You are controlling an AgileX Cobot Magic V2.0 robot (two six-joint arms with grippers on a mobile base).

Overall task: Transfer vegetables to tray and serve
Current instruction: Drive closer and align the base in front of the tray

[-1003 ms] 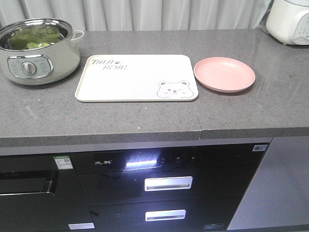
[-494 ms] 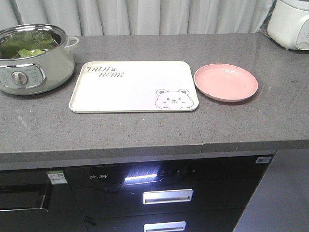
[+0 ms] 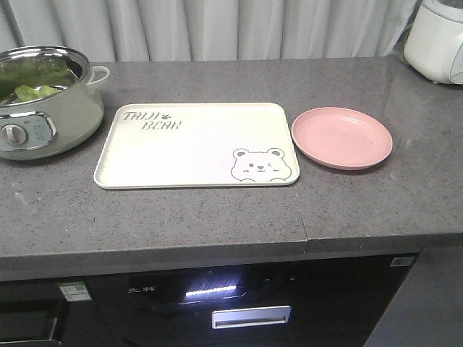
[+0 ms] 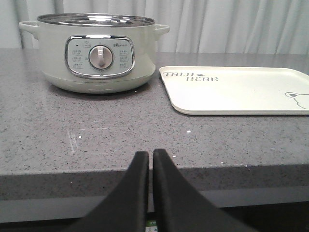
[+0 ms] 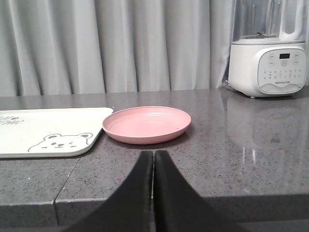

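Observation:
Green leafy vegetables lie inside the pale green electric pot at the counter's far left. The cream tray with the bear drawing lies flat mid-counter with nothing on it. My grippers do not show in the front view. In the left wrist view my left gripper is shut and empty, in front of the counter edge, facing the pot and the tray; the pot's wall hides the leaves there. My right gripper is shut and empty, in front of the counter edge, with the tray to the left.
A round pink plate lies right of the tray, straight ahead of my right gripper in its view. A white appliance stands at the back right, also in the right wrist view. A seam crosses the counter. Curtains hang behind.
The front view has moved closer to the counter and a little to the right: pot, tray and plate sit lower and larger, and the pot is partly cut off at the left.

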